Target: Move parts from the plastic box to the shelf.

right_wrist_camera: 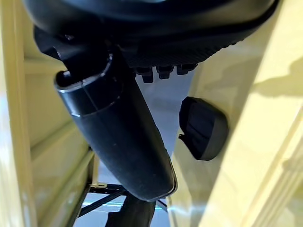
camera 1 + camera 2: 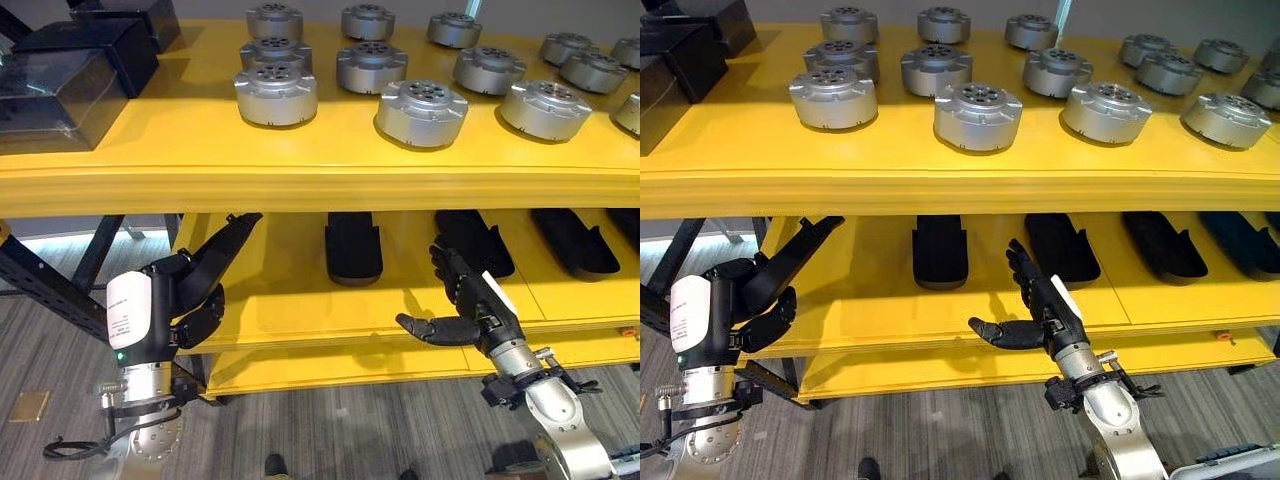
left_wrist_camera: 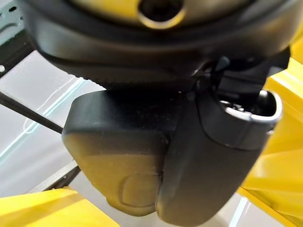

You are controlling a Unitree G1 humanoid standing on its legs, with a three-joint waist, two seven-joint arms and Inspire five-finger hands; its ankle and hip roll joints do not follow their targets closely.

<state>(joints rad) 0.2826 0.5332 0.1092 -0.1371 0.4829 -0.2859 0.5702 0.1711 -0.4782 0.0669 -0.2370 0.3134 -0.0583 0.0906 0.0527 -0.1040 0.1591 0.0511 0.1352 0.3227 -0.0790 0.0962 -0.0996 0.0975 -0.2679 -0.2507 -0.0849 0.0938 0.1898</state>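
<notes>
The left hand holds a dark elongated piece; the right hand is released and holds nothing. The left hand (image 2: pixel 190 285) hangs in front of the lower deck of the yellow shelf (image 2: pixel 300 165), fingers closed around the piece, which points up toward the underside of the top deck, thumb loosely bent. The right hand (image 2: pixel 470 305) sits at the same level, fingers straight, thumb spread out sideways toward the left hand.

The round metal parts (image 2: pixel 421 112) stand upright on the top deck, above and beyond both hands, arranged in rows. Being discs with a vertical axis, they offer no preferred long axis for a side grasp. The nearest part to the right hand lies almost directly above it and slightly toward the left hand. The nearest part to the left hand (image 2: pixel 276 95) lies above it, offset toward the right hand.

Dark elongated pieces (image 2: pixel 353 247) lie on the lower deck just beyond the right hand, long axes running away from the robot.

The plastic box cannot be identified with certainty; dark boxes (image 2: pixel 60 85) stand on the top deck, above and outboard of the left hand, which makes the left arm the nearer one for reaching them.
</notes>
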